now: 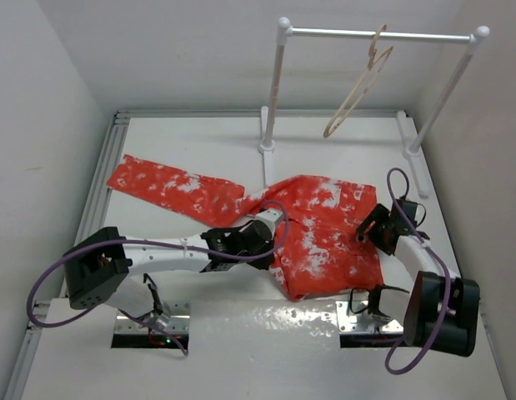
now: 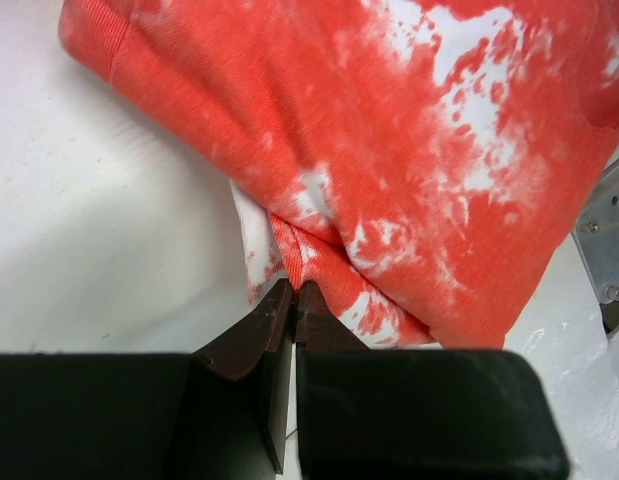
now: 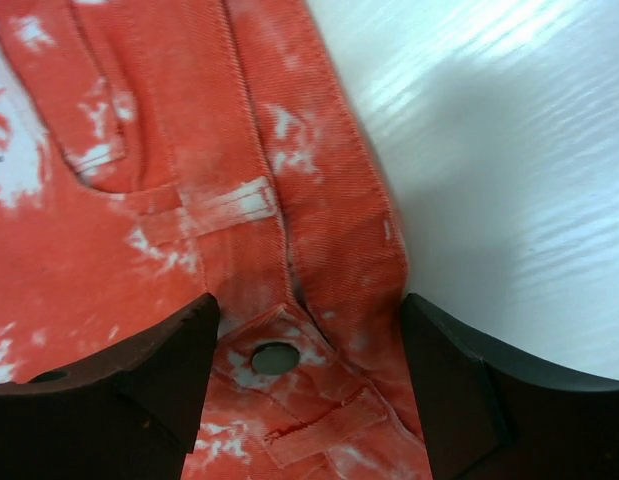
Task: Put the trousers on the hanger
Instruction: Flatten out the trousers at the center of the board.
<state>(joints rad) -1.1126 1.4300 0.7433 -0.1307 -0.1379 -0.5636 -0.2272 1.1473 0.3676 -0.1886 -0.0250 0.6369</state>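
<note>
Top view: the trousers [image 1: 324, 237] lie flat on the table [image 1: 199, 142]. The hanger [image 1: 358, 87] hangs on the rail [image 1: 374, 35], well apart.
Left wrist: left gripper [image 2: 294, 300] pressed together on a thin fold. It may slip out on the lift.
Right wrist: right gripper [image 3: 309, 380] spread astride the waistband button [image 3: 275, 357]. Closing might catch only one layer.

white all round: plain matte walls [image 1: 41, 125] boxing in a white table [image 1: 191, 142] on three sides. at the far end, a white metal rail [image 1: 324, 32] on two posts [image 1: 274, 83] with flat feet. grey slotted track [image 1: 107, 167] along the left edge, and soft glare on the glossy near strip.
</note>
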